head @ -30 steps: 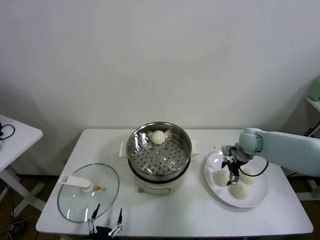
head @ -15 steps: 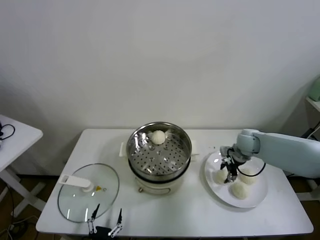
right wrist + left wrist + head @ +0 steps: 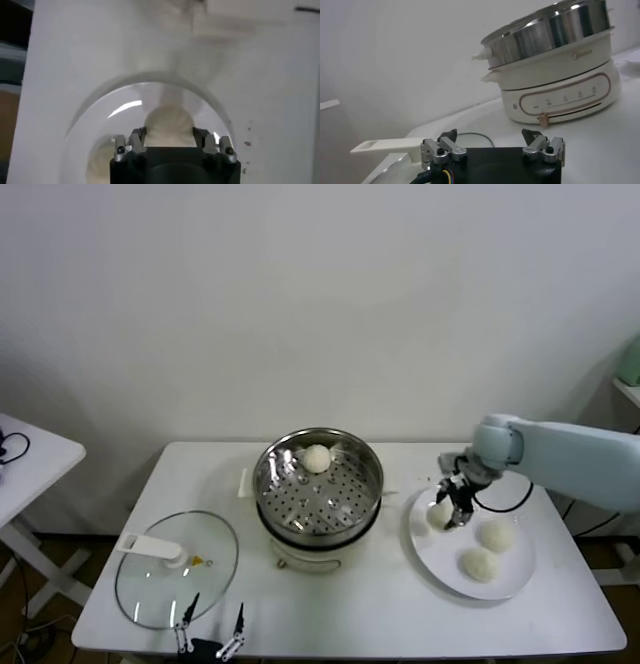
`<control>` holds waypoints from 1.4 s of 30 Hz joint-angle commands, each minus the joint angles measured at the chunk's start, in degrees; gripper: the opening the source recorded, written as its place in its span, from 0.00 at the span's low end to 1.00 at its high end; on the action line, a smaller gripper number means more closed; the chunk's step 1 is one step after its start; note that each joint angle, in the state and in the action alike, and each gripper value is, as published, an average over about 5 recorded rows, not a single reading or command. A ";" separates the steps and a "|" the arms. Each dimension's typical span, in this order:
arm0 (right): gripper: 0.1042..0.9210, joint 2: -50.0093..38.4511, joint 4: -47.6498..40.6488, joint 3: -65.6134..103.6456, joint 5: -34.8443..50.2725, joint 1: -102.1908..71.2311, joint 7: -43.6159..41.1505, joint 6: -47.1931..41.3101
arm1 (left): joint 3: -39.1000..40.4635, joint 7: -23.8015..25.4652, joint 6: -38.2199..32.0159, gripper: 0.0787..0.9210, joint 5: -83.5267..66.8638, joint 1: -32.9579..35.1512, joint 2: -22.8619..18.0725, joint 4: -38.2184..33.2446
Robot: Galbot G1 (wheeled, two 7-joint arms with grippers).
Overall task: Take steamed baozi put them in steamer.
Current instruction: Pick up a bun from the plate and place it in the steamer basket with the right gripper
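Lifting now: right claw has clamped one baozi and raised it off the plate, drifting toward the steamer. Two buns remain on the plate; one bun already sits at the steamer's far side. Second transfer looks underway. Left claw parked near the glass lid, fingers apart. Contact of the claw's fingertips on the bun is hidden in the wrist view.
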 commanded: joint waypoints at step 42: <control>0.66 39.25 -12.06 9.20 8.60 -5.37 7.86 -13.16 | -0.24 1.37 1.00 0.88 1.62 -0.01 -1.36 -1.12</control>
